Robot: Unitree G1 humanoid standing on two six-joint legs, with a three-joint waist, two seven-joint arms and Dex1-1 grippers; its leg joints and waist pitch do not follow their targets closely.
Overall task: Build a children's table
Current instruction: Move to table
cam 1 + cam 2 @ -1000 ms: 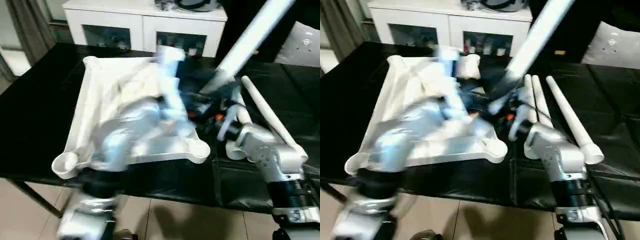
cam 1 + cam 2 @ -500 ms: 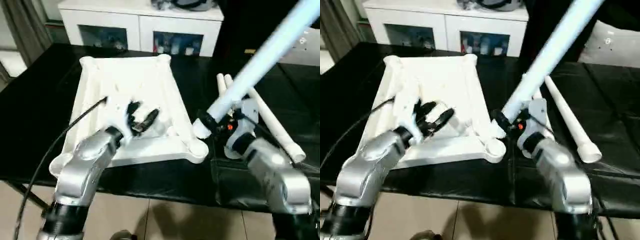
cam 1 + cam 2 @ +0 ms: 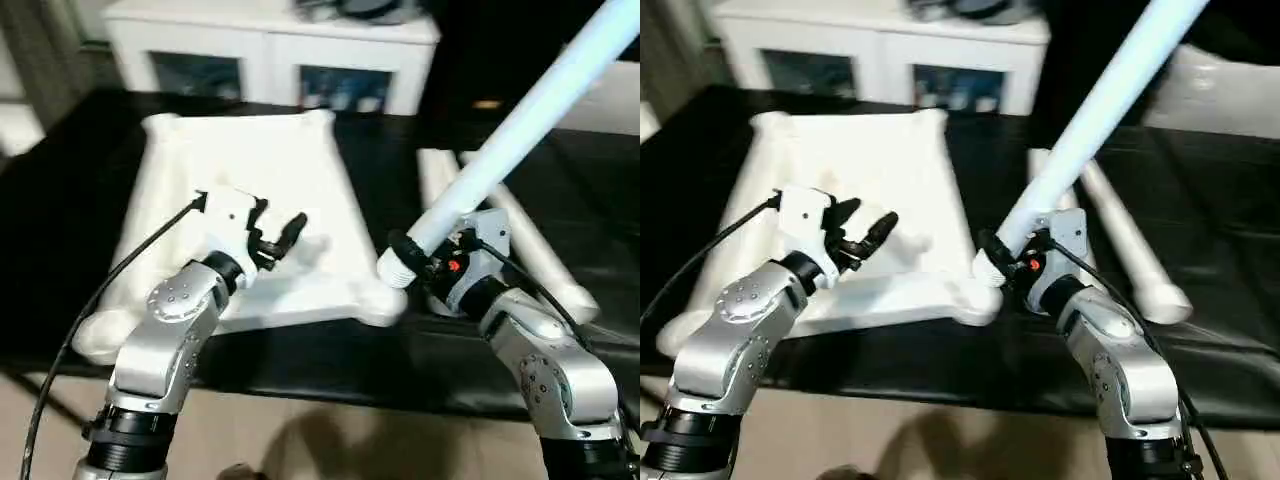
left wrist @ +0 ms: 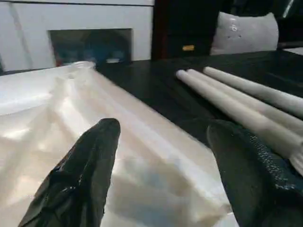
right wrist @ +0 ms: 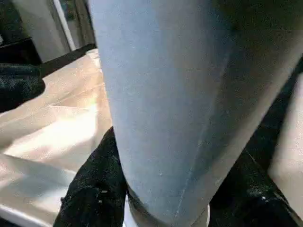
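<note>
Table top point(image 3: 250, 175): white, upside down on black worktable point(image 3: 60, 200), filling its left half; near-right corner socket point(image 3: 975, 300) close to front edge.
Leg point(image 3: 520, 120): held by right gripper point(image 3: 425, 262), fingers clamped round its thick end; slants up and away to the right, thick end just above that corner socket.
Spare legs point(image 3: 1120, 235): lying flat on the worktable, right of top, side by side.
Left gripper point(image 3: 275, 238): fingers spread apart, nothing held, over near part of top.
White cabinet point(image 3: 270, 50): beyond far edge.
</note>
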